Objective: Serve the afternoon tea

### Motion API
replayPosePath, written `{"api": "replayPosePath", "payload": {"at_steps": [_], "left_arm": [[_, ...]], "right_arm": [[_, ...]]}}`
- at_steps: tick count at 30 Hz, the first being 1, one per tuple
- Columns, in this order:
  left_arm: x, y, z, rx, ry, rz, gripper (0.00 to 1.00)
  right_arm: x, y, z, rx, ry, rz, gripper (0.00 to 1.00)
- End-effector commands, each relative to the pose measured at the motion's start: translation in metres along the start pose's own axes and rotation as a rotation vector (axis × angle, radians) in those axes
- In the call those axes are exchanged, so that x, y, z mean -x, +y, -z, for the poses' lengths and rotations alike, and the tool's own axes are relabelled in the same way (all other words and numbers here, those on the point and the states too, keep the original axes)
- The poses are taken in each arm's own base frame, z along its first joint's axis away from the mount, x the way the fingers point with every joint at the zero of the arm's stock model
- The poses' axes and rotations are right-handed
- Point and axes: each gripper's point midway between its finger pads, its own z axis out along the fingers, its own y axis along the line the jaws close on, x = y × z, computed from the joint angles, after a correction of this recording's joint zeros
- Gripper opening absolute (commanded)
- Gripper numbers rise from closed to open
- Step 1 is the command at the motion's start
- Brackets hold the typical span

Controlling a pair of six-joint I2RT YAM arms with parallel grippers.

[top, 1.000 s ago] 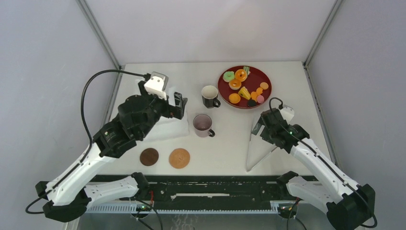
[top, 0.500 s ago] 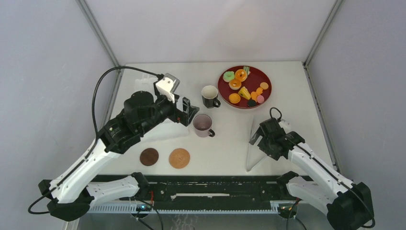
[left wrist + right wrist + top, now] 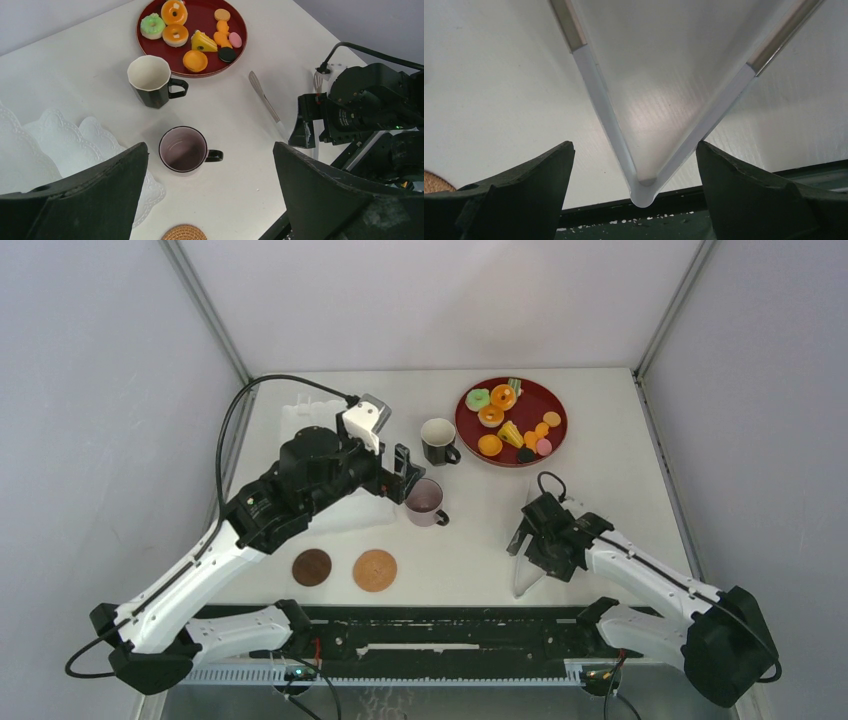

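White table [image 3: 470,545] | left tool [image 3: 404,473] released near mauve mug [image 3: 424,500] | right tool [image 3: 528,545] released over tongs [image 3: 643,192]

The red tray [image 3: 200,15] looks glossy, the tongs [image 3: 263,97] polished metal, the coaster [image 3: 184,233] rough-woven, the table [image 3: 280,40] matt.

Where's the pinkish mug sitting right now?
In the overhead view the mauve mug stands near the middle of the table, nearer the arms than the black mug, with the left arm's open fingers beside it on its left.
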Motion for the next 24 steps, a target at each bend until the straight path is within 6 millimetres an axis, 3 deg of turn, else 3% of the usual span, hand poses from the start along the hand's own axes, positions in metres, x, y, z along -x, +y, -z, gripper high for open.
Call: {"api": "replayPosePath", "payload": {"at_steps": [1, 19, 21, 24], "left_arm": [[0.008, -0.001, 0.001, -0.008, -0.043, 0.006, 0.99], [-0.001, 0.001, -0.003, -0.001, -0.024, -0.012, 0.99], [-0.002, 0.001, -0.003, -0.001, -0.022, -0.013, 0.99], [-0.004, 0.002, -0.002, 0.002, -0.020, -0.016, 0.99]], "right_arm": [[0.006, -0.004, -0.008, -0.057, -0.048, -0.032, 1.00], [0.031, -0.004, -0.044, -0.147, -0.127, 0.033, 0.99], [0.029, -0.004, -0.047, -0.153, -0.125, 0.051, 0.90], [0.027, -0.007, -0.047, -0.157, -0.132, 0.072, 0.63]]}}
